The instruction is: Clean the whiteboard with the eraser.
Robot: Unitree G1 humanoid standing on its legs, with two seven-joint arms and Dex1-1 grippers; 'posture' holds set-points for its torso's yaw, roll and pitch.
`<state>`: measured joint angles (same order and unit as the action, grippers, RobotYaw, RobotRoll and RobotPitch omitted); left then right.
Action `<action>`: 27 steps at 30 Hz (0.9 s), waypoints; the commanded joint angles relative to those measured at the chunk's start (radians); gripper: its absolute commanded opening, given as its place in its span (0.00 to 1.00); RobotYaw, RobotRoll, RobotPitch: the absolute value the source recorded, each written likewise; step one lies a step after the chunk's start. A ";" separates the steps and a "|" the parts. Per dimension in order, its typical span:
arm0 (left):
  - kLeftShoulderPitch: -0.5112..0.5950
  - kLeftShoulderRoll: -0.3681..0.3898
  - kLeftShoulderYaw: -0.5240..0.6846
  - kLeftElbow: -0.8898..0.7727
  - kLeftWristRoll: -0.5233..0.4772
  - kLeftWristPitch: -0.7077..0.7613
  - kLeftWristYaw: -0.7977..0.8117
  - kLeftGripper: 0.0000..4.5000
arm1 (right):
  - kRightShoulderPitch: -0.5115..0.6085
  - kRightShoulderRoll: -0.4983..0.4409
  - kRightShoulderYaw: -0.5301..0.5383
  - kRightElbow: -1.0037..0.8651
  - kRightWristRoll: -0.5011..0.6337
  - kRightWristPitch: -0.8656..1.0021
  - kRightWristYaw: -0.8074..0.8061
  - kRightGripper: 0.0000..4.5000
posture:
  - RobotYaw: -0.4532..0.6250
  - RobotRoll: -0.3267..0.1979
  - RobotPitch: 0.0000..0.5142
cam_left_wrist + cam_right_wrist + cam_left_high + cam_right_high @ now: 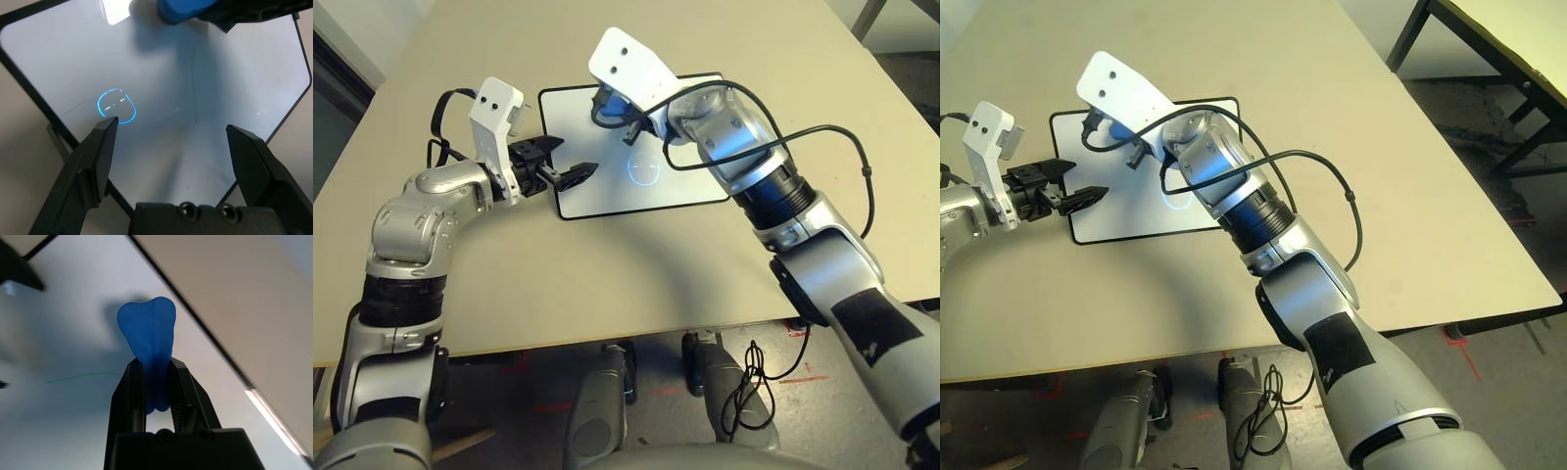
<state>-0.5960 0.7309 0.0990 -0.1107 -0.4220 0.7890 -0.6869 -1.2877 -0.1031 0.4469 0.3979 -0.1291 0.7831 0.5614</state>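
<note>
Whiteboard cleaning is what we see here, and we begin with the biggest thing, the beige table, whose pale top carries everything else. On it, toward the far side from us and a little to our left, the whiteboard stands tilted with its far edge raised, a glossy white rectangle in a thin black frame with rounded corners. Both of our silver forearms reach over the table toward it.

Our right arm crosses over the board's right half, a black cable looping off it above the tabletop. Our right gripper is over the far part of the board, and its two black fingers are clamped narrowly on the eraser, a bright blue waisted block that sticks out beyond the fingertips; its free end is close over the white surface and casts a shadow there, though we cannot tell whether it touches.

Our left gripper sits at the board's left edge, its fingers spread wide with nothing between them, the tips over the white surface.

On the board itself we make out a small blue reflected ring of light with short dashes inside, near the middle, and a faint thin green line beside it.
</note>
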 commanded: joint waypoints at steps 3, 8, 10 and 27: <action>0.023 0.004 0.003 -0.016 0.000 0.013 0.000 1.00 | 0.114 0.000 0.123 -0.134 -0.015 0.089 0.100 0.13 | 0.49 0.62 0.50; 0.028 0.004 0.006 -0.023 -0.003 0.018 0.002 1.00 | 0.168 0.001 0.159 -0.215 -0.019 0.134 0.122 0.13 | 0.49 0.62 0.50; 0.031 0.003 0.007 -0.027 -0.006 0.020 0.002 1.00 | 0.148 0.015 0.119 -0.176 -0.023 0.101 0.089 0.13 | 0.49 0.62 0.50; 0.034 -0.006 0.009 -0.051 -0.019 0.040 0.006 1.00 | 0.099 0.090 -0.025 0.016 -0.021 -0.081 -0.029 0.13 | 0.50 0.62 0.51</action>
<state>-0.5754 0.7260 0.1041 -0.1527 -0.4330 0.8111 -0.6810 -1.2370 -0.0274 0.3698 0.4378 -0.1407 0.6543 0.5053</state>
